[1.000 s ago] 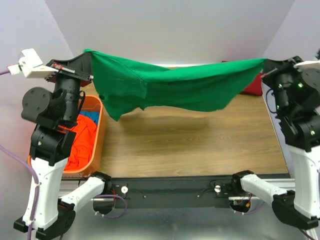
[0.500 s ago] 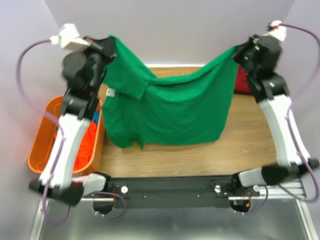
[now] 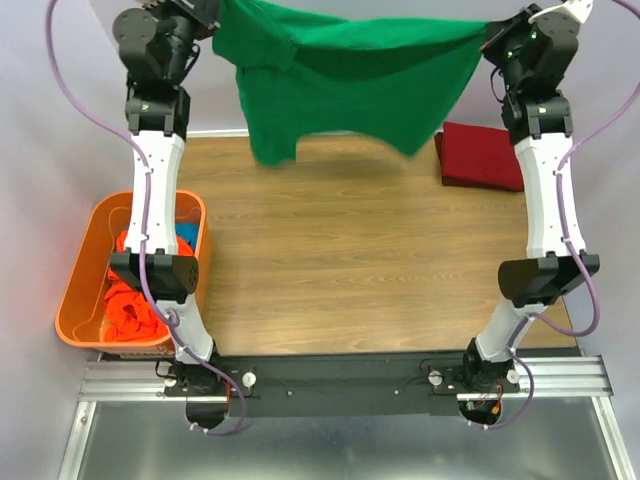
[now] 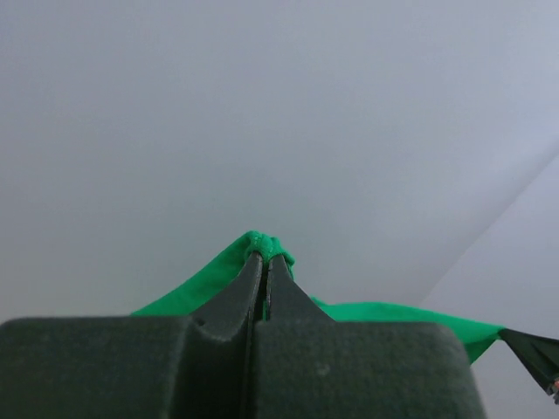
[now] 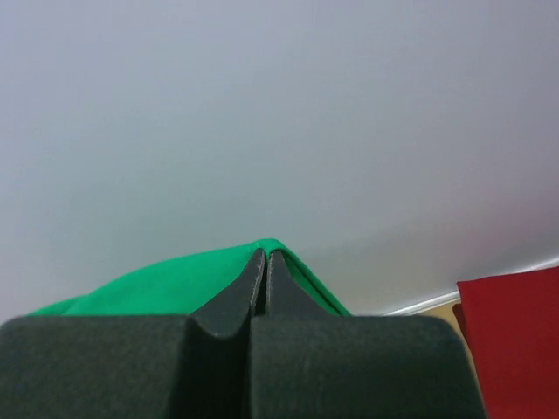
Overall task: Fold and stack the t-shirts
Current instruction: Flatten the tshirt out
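Swung the green shirt (image 3: 350,80) from over the middle of the table (image 3: 350,260) to high above its far edge. Carried the left gripper (image 3: 215,15) and right gripper (image 3: 487,38) away, to the top of the view. Uncovered the red shirt (image 3: 480,155).

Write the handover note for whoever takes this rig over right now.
Left gripper: shut on one end of the green t-shirt.
Right gripper: shut on its other end.
The green t-shirt hangs stretched between them, off the table, over its far edge.
Done: the dark red t-shirt lies folded at the table's far right.
Left: lay down, fold and stack the green one, then the orange-red t-shirt and blue t-shirt in the orange bin.
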`<state>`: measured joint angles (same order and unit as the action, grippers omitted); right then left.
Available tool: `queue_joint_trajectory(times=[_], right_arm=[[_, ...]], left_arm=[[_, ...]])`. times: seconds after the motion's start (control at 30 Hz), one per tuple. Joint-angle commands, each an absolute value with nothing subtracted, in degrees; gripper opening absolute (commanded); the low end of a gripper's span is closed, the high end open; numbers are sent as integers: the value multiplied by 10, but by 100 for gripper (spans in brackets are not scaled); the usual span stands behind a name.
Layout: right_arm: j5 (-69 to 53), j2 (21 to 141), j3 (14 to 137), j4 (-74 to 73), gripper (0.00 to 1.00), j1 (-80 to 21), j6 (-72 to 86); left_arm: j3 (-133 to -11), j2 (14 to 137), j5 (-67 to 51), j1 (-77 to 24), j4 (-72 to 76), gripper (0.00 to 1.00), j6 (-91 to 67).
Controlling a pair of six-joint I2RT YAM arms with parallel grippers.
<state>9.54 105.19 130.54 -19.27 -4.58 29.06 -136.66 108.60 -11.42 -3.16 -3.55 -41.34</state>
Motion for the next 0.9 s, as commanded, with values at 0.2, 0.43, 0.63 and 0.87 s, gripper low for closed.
queue_joint_trajectory(times=[0.2,0.43,0.63,0.87], right_arm=[[60,918,938,-163,1,-31,344],[17,855,594,-141,1,-9,386],[-21,877,446,-103,2,20,382],[-5,825,371,-100,2,33,391]], left_arm=[[-860,858,-157,-22,86,0,-479],[-494,741,-91,-36,105,0,-524],[-359,708,-45,-40,69,0,-515],[-311,650,24,-42,-20,0,-511]])
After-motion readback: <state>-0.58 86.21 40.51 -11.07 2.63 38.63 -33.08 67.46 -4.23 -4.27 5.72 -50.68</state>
